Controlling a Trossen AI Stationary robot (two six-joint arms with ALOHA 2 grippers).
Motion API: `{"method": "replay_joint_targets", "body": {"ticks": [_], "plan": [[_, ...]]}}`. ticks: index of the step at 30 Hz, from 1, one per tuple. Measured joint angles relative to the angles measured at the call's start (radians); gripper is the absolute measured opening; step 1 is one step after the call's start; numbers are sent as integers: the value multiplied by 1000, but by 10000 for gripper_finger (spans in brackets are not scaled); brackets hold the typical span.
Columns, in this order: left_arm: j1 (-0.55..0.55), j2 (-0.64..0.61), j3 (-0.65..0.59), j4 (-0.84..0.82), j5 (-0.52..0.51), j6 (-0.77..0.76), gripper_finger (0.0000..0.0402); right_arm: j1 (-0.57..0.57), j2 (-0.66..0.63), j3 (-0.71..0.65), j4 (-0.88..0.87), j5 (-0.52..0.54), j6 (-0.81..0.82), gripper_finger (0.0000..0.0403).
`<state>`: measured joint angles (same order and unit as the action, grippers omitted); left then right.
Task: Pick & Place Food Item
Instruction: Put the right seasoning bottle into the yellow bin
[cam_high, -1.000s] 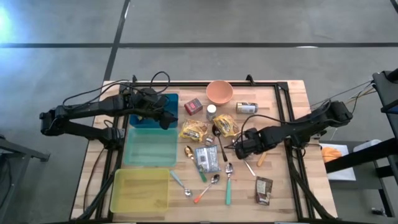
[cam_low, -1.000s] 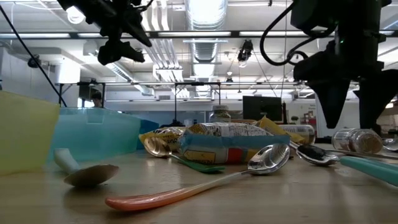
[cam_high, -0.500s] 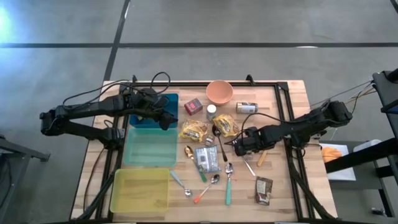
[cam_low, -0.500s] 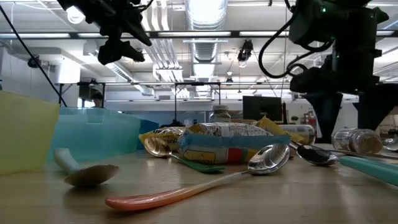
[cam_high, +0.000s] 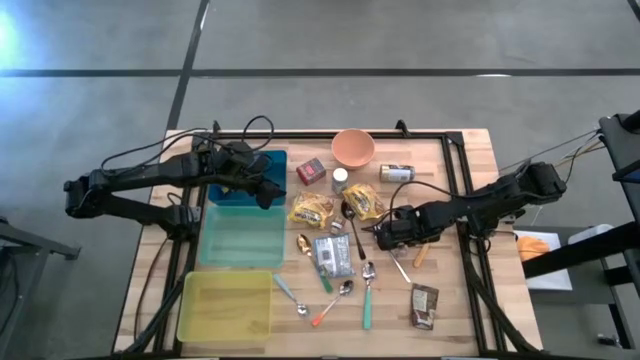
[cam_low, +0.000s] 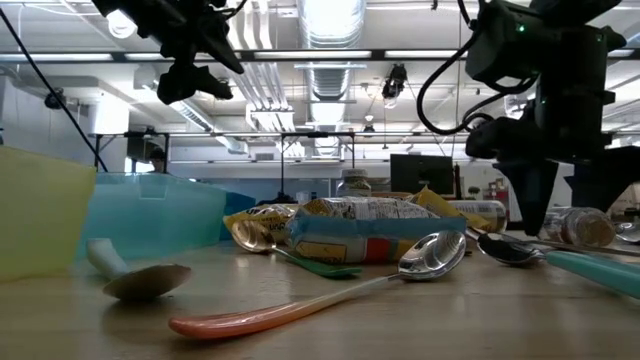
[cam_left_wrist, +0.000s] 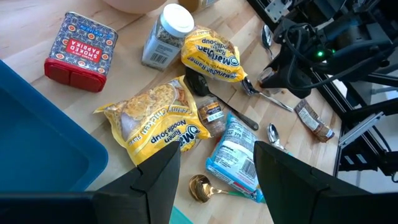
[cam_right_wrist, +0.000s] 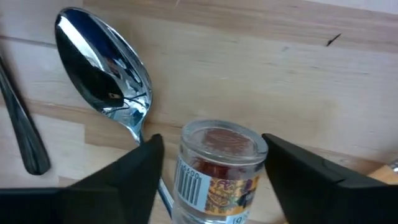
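A small glass spice jar (cam_right_wrist: 219, 163) with reddish contents lies on its side on the wooden table, beside a shiny spoon (cam_right_wrist: 104, 70). My right gripper (cam_right_wrist: 214, 180) points straight down over it, open, one finger on each side of the jar and close to it; I cannot tell whether either finger touches. The low view shows the same gripper (cam_low: 565, 195) just above the table with the jar (cam_low: 588, 228) at its tips. My left gripper (cam_high: 262, 190) hangs open and empty above the blue bin (cam_high: 240, 172).
Two yellow ramen packs (cam_high: 311, 208) (cam_high: 366, 200), a blue snack pack (cam_high: 332, 254), a red tin (cam_high: 310, 171), a white-lidded jar (cam_high: 340, 179), a can (cam_high: 396, 173), an orange bowl (cam_high: 352, 147) and several spoons crowd the table's middle. A green bin (cam_high: 240, 235) and a yellow bin (cam_high: 225, 307) stand at the left.
My right gripper has sunk toward the table, down around the spice jar, and shifted slightly. The left arm has kept still.
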<state>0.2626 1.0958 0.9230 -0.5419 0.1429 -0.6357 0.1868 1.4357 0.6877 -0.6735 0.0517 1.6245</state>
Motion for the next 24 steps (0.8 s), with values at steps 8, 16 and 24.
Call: {"method": "replay_joint_targets", "body": {"ticks": [8,16,24], "plan": [[0,0,0,0,0,0,211,0,0,-9,2,1,0,187],[0,0,0,0,1,-39,211,0,-13,-6,-3,58,12,187],[-22,0,0,66,-37,-197,211,5,-182,2,0,265,67,187]]}}
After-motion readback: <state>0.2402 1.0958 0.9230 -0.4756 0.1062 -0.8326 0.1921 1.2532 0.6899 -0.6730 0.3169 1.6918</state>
